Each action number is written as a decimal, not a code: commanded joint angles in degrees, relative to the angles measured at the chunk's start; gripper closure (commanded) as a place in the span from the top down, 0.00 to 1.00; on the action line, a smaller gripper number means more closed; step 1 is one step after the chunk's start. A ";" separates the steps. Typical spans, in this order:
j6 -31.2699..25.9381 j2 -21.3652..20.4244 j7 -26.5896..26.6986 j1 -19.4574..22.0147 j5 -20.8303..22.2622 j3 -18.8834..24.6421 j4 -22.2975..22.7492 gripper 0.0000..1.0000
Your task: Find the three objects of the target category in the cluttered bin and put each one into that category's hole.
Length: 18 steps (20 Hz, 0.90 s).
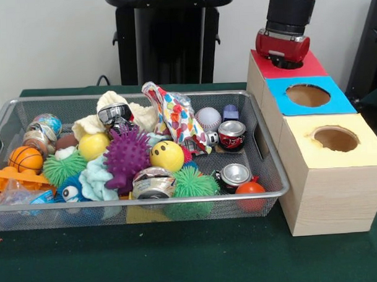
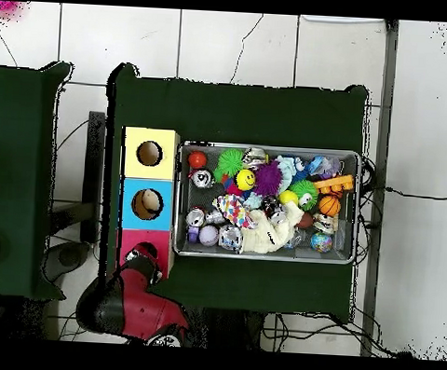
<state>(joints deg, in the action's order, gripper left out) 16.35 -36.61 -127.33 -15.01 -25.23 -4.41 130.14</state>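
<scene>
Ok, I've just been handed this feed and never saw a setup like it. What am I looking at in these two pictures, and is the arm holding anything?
The red and black machine is a robot arm. One picture looks at it from across the table, the other straight down from above. On the green table sits a wire bin heaped with toys: a purple spiky ball, a yellow smiley ball, a basketball, a baseball and small cans. Beside it stands a wooden box with three holes, topped red, blue and yellow. The arm's end hangs over the red hole; its gripper is hidden, so I cannot tell if it holds anything.
</scene>
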 commanded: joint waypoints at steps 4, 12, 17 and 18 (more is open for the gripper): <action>0.41 8.27 -13.60 3.57 1.10 6.25 0.37 1.00; -7.77 1.75 -8.94 1.36 -1.58 1.62 1.22 1.00; -34.75 -8.30 -7.87 -7.53 -1.91 -13.62 -6.18 1.00; -36.96 -9.10 -8.60 -7.85 -0.95 -14.70 -7.18 1.00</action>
<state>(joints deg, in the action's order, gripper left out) 5.05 -39.60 -127.33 -19.13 -25.84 -8.70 127.45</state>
